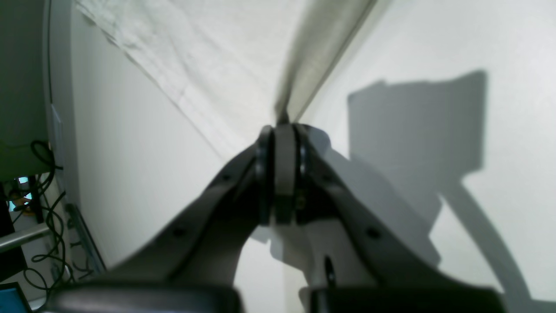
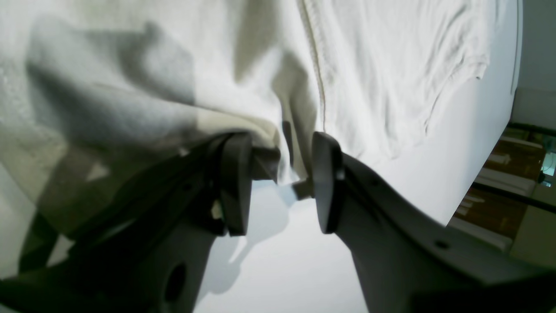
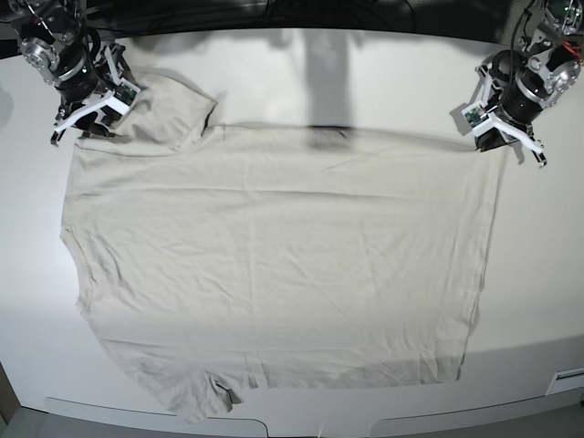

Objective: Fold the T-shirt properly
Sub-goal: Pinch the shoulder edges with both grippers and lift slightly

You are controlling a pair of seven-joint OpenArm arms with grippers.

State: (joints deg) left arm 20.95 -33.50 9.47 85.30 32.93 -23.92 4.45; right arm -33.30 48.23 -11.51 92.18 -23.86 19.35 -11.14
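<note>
The off-white T-shirt [image 3: 274, 255] lies spread flat across the white table [image 3: 383, 73], slightly wrinkled. At the far right corner of the cloth my left gripper [image 3: 495, 137] is shut on the T-shirt. In the left wrist view a ridge of T-shirt [image 1: 208, 65] fabric runs up from between the closed pads of the left gripper [image 1: 283, 130]. At the far left my right gripper [image 3: 84, 123] sits by the sleeve [image 3: 169, 109]. Up close the right gripper [image 2: 280, 150] is open. T-shirt [image 2: 391, 65] cloth drapes over its left finger [image 2: 236, 182], and a fold hangs between the pads.
The table's front edge [image 3: 319, 424] runs along the bottom of the base view, with the shirt's lower sleeve near it. Cables [image 1: 43, 243] hang beyond the table's side in the left wrist view. Wooden shelving [image 2: 499, 191] shows past the table edge in the right wrist view.
</note>
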